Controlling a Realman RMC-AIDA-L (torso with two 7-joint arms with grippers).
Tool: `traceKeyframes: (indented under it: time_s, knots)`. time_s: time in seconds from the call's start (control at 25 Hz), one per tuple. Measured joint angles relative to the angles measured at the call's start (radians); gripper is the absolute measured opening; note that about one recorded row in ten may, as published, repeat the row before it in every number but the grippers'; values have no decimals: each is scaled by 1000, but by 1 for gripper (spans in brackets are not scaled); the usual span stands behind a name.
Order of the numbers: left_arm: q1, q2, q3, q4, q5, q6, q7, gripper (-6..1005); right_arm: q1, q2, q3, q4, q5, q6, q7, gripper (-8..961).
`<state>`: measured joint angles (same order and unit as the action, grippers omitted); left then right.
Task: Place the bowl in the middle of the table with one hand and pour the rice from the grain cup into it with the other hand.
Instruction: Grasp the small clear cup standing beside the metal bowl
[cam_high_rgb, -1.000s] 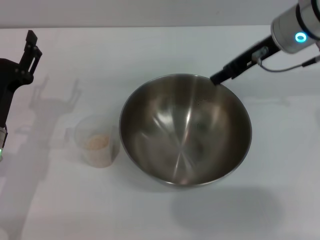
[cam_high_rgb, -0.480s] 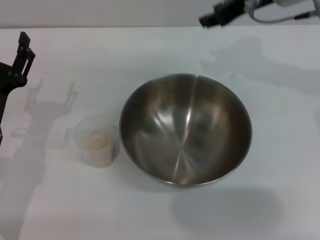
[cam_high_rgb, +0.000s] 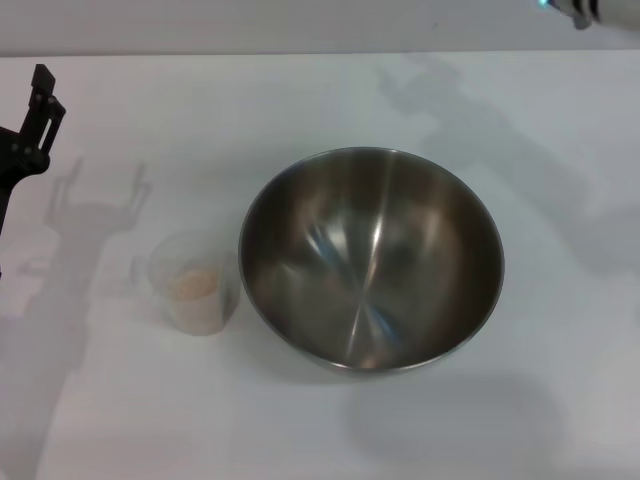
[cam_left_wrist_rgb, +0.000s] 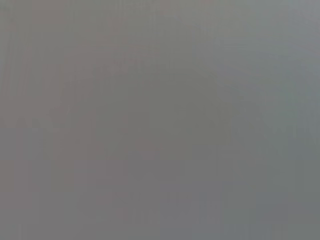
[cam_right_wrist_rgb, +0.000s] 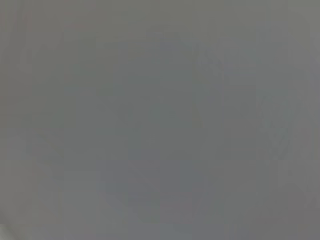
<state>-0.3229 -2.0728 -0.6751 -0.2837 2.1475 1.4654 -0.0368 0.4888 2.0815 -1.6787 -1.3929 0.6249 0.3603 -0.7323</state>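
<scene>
The steel bowl (cam_high_rgb: 371, 258) stands upright and empty in the middle of the white table (cam_high_rgb: 560, 330). The frosted grain cup (cam_high_rgb: 193, 282) stands just left of it, close to its rim, with a little beige rice (cam_high_rgb: 195, 283) at the bottom. My left gripper (cam_high_rgb: 44, 95) is at the far left edge, raised above the table, up and to the left of the cup; its shadow shows two spread fingers and it holds nothing. Only a sliver of my right arm (cam_high_rgb: 585, 8) shows at the top right; its gripper is out of view. Both wrist views show plain grey.
Shadows of both arms fall on the table, left of the cup and behind the bowl on the right. Nothing else stands on the tabletop.
My right gripper has let go of the bowl's far rim and lifted away up and to the right, out of view. My left gripper drifted slightly left. Bowl and cup stayed put.
</scene>
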Motion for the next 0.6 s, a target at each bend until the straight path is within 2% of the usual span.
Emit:
traceKeyframes:
  time_s: [0.04, 0.08, 0.12, 0.28, 0.4, 0.6]
  knots:
    - [0, 0, -1, 0, 0, 0, 0, 703, -25, 0, -38, 4, -1, -94, -11, 447]
    - [0, -1, -2, -1, 0, 0, 0, 703, -74, -1, -120, 31, -1, -299, -34, 447]
    - [0, -1, -2, -2, 0, 0, 0, 702, -74, -1, -120, 31, -1, -299, -34, 447]
    - [1, -1, -3, -3, 0, 0, 0, 700, -124, -2, -273, 151, -3, -698, -45, 447]
    - [0, -1, -3, -1, 0, 0, 0, 699, -126, 0, -368, 290, 0, -1031, -5, 447]
    - [-6, 0, -5, 0, 0, -1, 0, 697, -93, 1, -487, 554, -1, -1445, 179, 447]
